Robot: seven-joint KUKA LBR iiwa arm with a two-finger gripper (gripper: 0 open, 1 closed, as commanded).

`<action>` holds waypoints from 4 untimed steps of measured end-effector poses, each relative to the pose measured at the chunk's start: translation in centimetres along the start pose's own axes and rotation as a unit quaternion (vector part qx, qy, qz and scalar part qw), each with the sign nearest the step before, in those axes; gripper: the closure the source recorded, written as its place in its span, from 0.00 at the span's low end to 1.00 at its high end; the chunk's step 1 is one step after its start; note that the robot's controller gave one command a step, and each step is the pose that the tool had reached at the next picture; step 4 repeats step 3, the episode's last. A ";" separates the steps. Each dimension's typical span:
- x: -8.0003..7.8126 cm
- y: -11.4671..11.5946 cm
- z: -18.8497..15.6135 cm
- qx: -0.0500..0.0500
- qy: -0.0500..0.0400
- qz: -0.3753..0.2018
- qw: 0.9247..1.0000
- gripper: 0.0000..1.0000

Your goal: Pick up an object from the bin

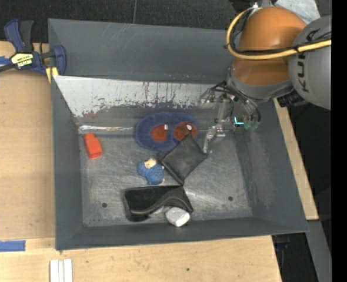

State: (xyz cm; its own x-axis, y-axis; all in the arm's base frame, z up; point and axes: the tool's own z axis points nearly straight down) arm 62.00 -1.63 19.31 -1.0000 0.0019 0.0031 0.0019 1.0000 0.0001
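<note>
Hovering is logged: pincer (210,138) at the top corner of a flat black pouch (182,159), lying just left and below it | pincer state cannot be told | risk: thin pouch may be slid, not lifted; blue disc (153,134) just left may be snagged | back wall (162,96) is close behind; bare floor (226,175) is left open to its right

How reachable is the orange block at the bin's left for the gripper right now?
Probably yes. The orange block lies alone on the bin floor, nothing on or against it. The gripper hangs at the right, beyond the blue round pad; the left wall nearby may crowd it.
</note>
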 end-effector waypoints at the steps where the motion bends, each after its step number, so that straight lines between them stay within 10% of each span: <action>1: -0.4 3.4 11.2 0.001 -0.004 -0.026 1.000 0.00; 2: -0.9 3.3 10.6 0.001 -0.014 -0.026 1.000 1.00; 3: 1.5 2.5 -5.8 0.000 -0.008 -0.027 1.000 1.00; 4: 1.5 2.5 -5.8 0.000 -0.008 -0.027 1.000 1.00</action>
